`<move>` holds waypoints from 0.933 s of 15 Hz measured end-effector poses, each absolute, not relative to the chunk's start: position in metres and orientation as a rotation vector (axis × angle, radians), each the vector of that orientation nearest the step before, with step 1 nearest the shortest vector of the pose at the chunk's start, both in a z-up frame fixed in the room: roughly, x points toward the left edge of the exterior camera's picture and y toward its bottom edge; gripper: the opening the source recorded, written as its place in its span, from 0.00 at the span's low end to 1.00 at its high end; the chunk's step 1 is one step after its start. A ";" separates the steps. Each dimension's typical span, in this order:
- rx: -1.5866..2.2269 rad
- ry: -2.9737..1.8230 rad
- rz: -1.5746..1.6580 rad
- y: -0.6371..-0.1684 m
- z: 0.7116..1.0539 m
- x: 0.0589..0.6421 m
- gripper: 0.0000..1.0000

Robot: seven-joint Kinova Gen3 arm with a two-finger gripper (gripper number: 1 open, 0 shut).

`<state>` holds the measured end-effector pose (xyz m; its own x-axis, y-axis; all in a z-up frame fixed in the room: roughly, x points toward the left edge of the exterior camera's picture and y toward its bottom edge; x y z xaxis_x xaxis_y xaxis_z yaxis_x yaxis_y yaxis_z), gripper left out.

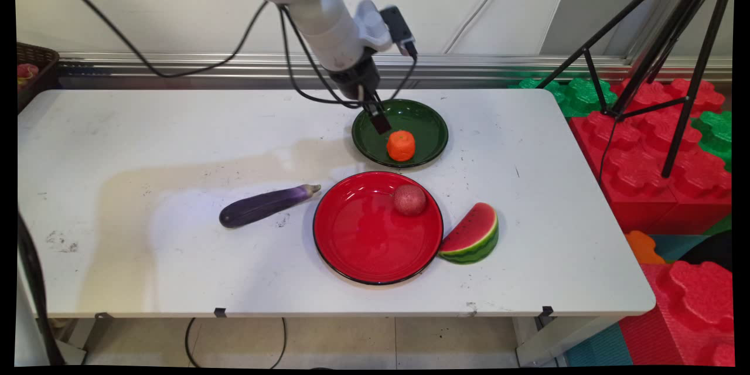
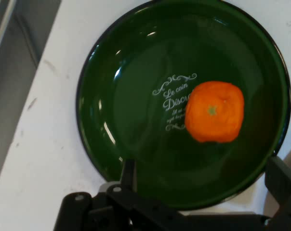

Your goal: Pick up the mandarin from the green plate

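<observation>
i've got the gripper (image 1: 379, 119) hanging released, fingers spread, just above the green plate (image 1: 426, 114) where the orange (image 1: 401, 145) sits, with the red plate (image 1: 357, 246) and its small red fruit (image 1: 409, 199) nearby.

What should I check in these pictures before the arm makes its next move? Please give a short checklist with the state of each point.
1. Gripper open, holding nothing: ok.
2. Gripper over the green plate: ok.
3. Orange lies free on the green plate, untouched: ok.
4. Orange centred between the fingers: not ok, it sits beyond the fingertips in the hand view.
5. Red plate, watermelon slice, eggplant away from the gripper: ok.
</observation>
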<state>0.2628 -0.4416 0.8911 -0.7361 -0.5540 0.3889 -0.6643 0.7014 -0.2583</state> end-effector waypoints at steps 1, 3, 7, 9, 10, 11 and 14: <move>0.960 -2.636 0.550 -0.448 0.884 0.259 1.00; 0.954 -2.648 0.534 -0.457 0.873 0.255 1.00; 0.944 -2.670 0.487 -0.474 0.849 0.245 1.00; 0.938 -2.677 0.464 -0.480 0.838 0.242 1.00; 0.935 -2.681 0.453 -0.484 0.833 0.240 1.00; 0.932 -2.683 0.441 -0.487 0.827 0.238 1.00; 0.927 -2.686 0.416 -0.495 0.815 0.234 1.00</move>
